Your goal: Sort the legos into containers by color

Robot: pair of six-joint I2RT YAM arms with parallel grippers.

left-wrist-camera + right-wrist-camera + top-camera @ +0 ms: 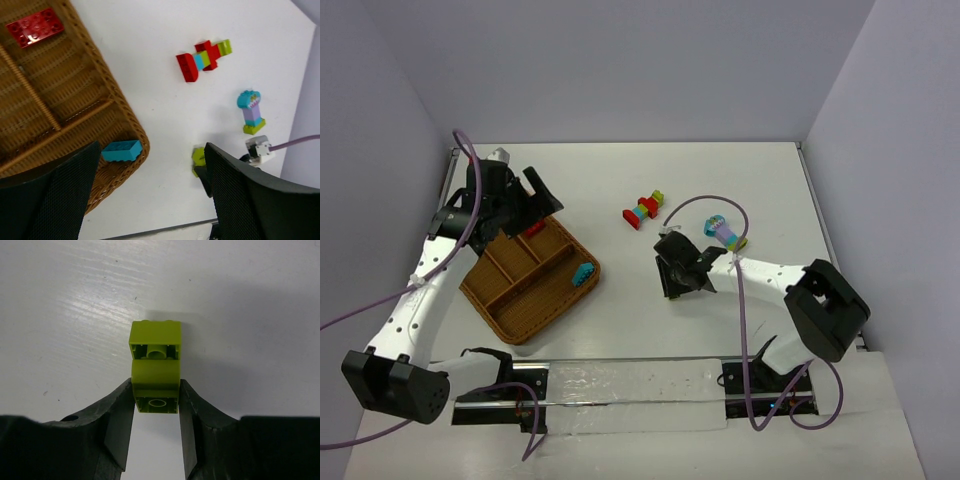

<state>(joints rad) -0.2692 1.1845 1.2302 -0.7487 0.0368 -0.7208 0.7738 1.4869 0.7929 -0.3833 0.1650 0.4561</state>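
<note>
A lime-green lego (155,367), two bricks joined, lies on the white table, and my right gripper (156,392) is shut on its near brick, one finger pressed on each side. From above, that gripper (670,275) sits mid-table, right of the wicker tray (510,325). My left gripper (535,205) hovers open over the tray's far end, holding nothing. In the tray (127,112) lie a teal brick (121,150) in the near corner compartment and a flat red plate (35,27) in another. The green lego (199,156) also shows in the left wrist view.
A red, teal and green stack (643,210) lies on the table beyond the tray. A teal, purple and green stack (725,230) stands by the right arm's cable. Grey walls enclose the table on three sides.
</note>
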